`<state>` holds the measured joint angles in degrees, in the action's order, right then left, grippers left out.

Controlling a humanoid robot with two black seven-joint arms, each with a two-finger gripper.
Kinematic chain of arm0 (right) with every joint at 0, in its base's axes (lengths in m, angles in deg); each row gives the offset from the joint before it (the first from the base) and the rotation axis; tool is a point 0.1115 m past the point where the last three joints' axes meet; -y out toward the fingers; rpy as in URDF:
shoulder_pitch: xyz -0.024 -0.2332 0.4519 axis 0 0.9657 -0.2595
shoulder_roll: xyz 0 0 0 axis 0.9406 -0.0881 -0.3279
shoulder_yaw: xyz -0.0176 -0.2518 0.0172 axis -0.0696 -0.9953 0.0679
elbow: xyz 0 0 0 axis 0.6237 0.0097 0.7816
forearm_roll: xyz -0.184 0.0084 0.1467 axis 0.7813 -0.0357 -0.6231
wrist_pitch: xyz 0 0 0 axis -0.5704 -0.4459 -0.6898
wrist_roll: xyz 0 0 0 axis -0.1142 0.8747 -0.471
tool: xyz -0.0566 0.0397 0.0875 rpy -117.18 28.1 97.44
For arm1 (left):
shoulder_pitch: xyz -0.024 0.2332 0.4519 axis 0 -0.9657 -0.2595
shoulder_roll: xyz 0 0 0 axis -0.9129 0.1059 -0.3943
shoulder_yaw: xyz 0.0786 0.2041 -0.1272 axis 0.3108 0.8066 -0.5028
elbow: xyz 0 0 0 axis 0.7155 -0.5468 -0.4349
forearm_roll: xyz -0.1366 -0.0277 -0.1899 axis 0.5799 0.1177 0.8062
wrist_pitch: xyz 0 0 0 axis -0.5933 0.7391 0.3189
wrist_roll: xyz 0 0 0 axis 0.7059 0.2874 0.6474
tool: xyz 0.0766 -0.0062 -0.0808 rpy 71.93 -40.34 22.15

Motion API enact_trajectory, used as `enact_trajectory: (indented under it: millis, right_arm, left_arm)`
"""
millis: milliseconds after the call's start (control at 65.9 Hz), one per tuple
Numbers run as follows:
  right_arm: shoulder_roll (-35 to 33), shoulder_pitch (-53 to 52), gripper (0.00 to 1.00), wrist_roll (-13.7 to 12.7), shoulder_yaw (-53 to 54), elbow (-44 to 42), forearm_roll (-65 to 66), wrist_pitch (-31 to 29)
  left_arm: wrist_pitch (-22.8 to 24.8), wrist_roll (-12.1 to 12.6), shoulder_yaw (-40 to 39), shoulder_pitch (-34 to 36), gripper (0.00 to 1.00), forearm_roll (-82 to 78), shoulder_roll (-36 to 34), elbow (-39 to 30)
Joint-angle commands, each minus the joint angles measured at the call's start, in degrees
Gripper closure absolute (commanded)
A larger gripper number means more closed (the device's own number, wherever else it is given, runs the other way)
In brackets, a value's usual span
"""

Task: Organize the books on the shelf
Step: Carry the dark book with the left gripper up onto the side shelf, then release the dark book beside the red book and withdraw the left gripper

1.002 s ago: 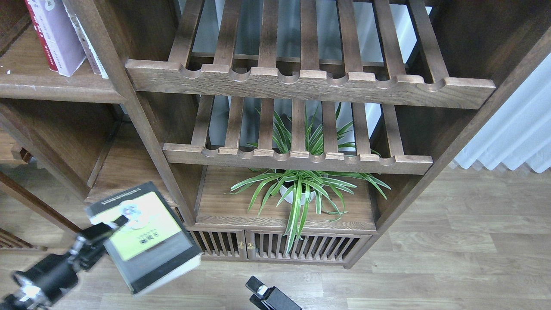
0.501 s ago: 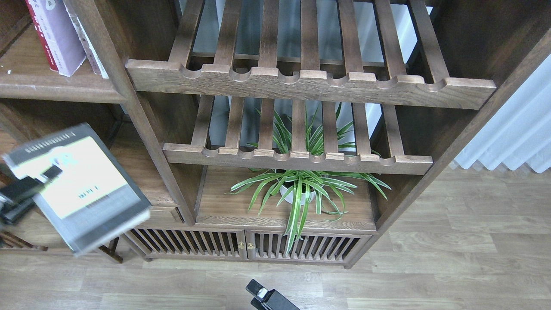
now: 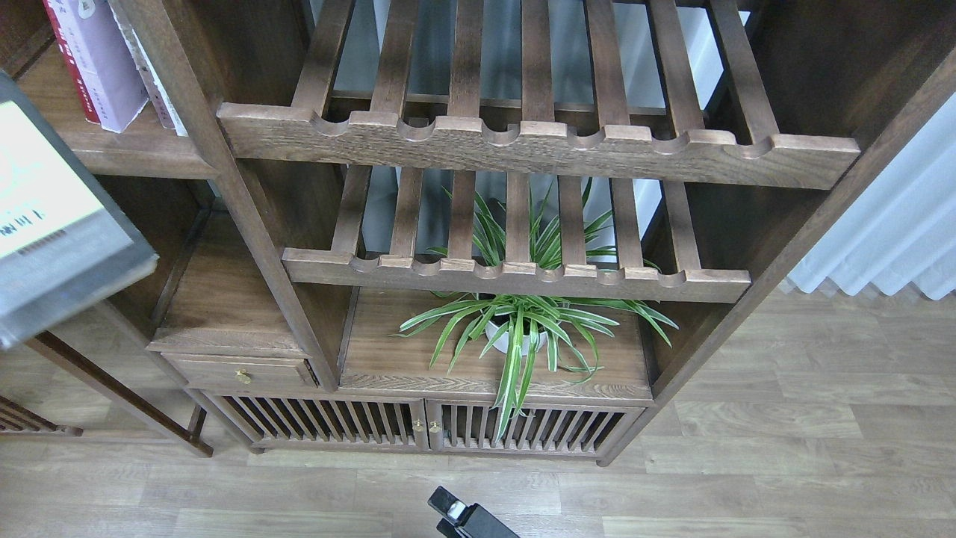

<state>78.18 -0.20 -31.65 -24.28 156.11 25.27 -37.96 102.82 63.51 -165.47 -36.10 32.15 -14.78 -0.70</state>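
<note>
The thick yellow-green-and-grey book (image 3: 52, 224) with a black border hangs tilted at the left edge, cut off by the frame, in front of the shelf (image 3: 142, 161), a flat dark-brown board at the upper left. My left gripper is out of view, so its hold on the book does not show. On the shelf stand a book with a red spine and pale lavender face (image 3: 101, 63) and a pale book (image 3: 157, 82) leaning beside it. My right gripper (image 3: 450, 510) shows small and dark at the bottom edge, away from the books.
Two slatted racks with notched front rails (image 3: 538, 146) fill the middle bay. A potted spider plant (image 3: 515, 329) sits on the board below them. A small drawer (image 3: 239, 370) and slatted cabinet doors (image 3: 426, 426) lie lower. A white curtain (image 3: 896, 224) hangs at the right over the wood floor.
The yellow-green-and-grey book has moved up and to the left, from low beside the cabinet to the shelf's height. The left gripper has gone out of frame. The right gripper has stayed put.
</note>
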Motion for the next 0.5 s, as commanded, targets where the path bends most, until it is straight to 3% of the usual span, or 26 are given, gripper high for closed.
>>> enact_trajectory:
  millis: [0,486]
  right_arm:
    - [0.00,0.04,0.01,0.01,-0.07,-0.01,0.06,0.00]
    - [0.00,0.21,0.01,0.01,0.10,-0.01,0.24,0.00]
  left_arm:
    - [-0.01,0.21,-1.39,2.77,0.90,-2.00,-0.34,2.09]
    - [-0.01,1.88,-0.86,22.98,0.88,-18.25,-1.13,5.87]
